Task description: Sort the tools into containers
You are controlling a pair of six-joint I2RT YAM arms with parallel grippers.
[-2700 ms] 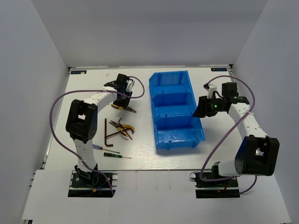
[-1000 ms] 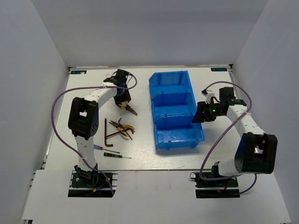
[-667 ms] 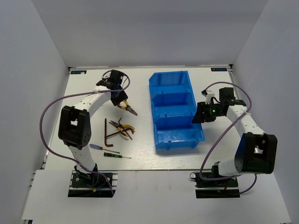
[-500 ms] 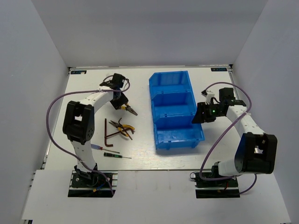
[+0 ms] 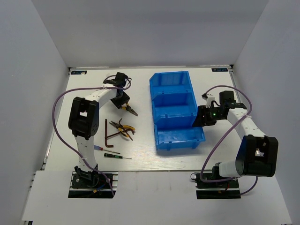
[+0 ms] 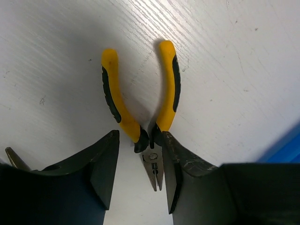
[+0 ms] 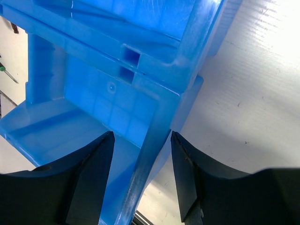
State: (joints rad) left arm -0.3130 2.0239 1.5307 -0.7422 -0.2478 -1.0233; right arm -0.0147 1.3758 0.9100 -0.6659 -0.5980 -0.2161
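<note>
Since the earlier frames the left arm has swung about, and the left gripper (image 6: pixel 139 140) is back over the same far pliers (image 6: pixel 166 89). The right gripper (image 7: pixel 142 136) has moved nearer along the bin's right wall.

Left side: the blue-handled screwdriver (image 5: pixel 97 147) and the black-handled screwdriver (image 5: pixel 112 155) lie near the front of the surface (image 5: pixel 140 154). The two hex keys (image 5: pixel 106 129) lie just beyond them, with the second pliers (image 5: pixel 124 128) just beside, on the right.

The far pliers lie flat on the surface, handles splayed and nose pointing back between the left fingers. Those fingers are spread and straddle the pivot. The right finger is at or touching the handle base and the left finger is clear of it. Nothing is pinched.

Centre: the blue bin (image 5: pixel 153 108) sits right of all the tools, its three compartments in a row from near to far.

Right side: the right fingers are spread across the bin's right wall (image 7: pixel 150 136) by the near compartment, one inside and one outside. There is a gap on the inner side, and the outer finger is just beside the wall. They are not clamped.
</note>
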